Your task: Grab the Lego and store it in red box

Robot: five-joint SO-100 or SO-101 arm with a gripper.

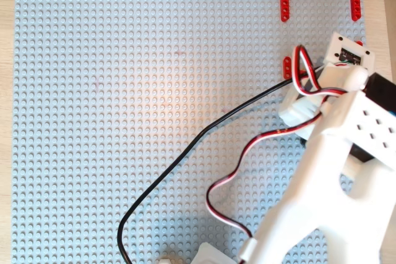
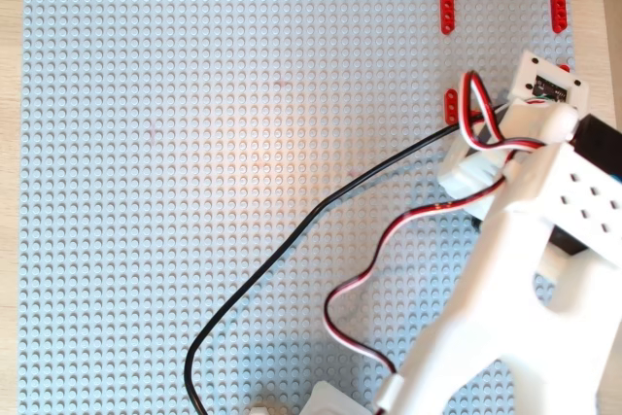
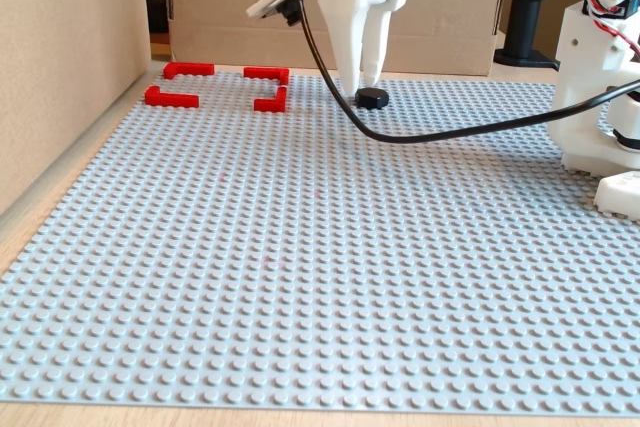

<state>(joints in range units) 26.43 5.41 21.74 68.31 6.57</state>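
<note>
1. Grey studded baseplate (image 3: 300, 277) covers the table.
2. White arm (image 1: 334, 171) reaches over the plate's right side in both overhead views, hiding part of the red box.
3. Black cable (image 3: 450, 132) trails across the plate.
4. Red box (image 3: 215, 87): four corner brackets at the far left in the fixed view.
5. Gripper (image 3: 366, 79) points down; its fingers are right by the Lego (image 3: 372, 98), which rests on the plate, right of the box and outside it.
</note>
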